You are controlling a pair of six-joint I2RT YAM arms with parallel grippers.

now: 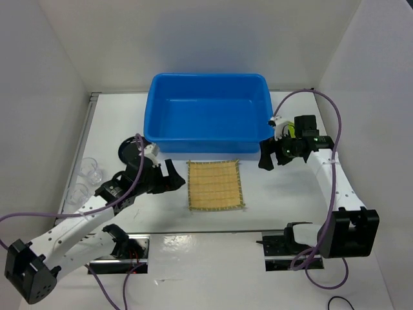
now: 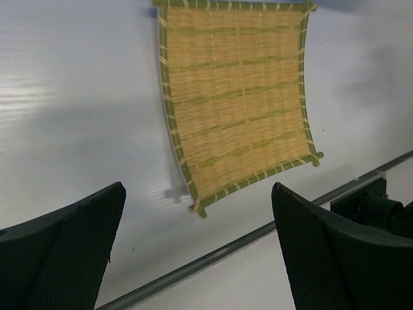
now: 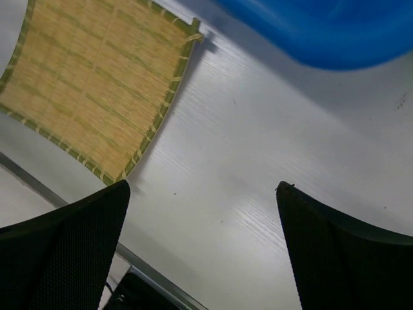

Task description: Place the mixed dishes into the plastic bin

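The blue plastic bin [image 1: 208,113] stands empty at the back middle, and its rim [image 3: 322,29] also shows in the right wrist view. In front of it the tan bamboo mat [image 1: 215,184] [image 2: 239,97] [image 3: 97,84] lies flat on the table. A black plate [image 1: 128,150] sits at the left, partly hidden by my left arm. Two clear cups [image 1: 90,169] [image 1: 77,192] stand further left. A sliver of lime green [image 1: 288,132] shows under my right wrist. My left gripper [image 1: 174,175] [image 2: 199,190] hangs open just left of the mat. Right of the mat my right gripper [image 1: 271,158] [image 3: 202,187] is open and holds nothing.
A metal rail [image 1: 206,231] [image 2: 226,248] runs across the table in front of the mat. White walls close in both sides and the back. Purple cables [image 1: 337,123] loop from both arms.
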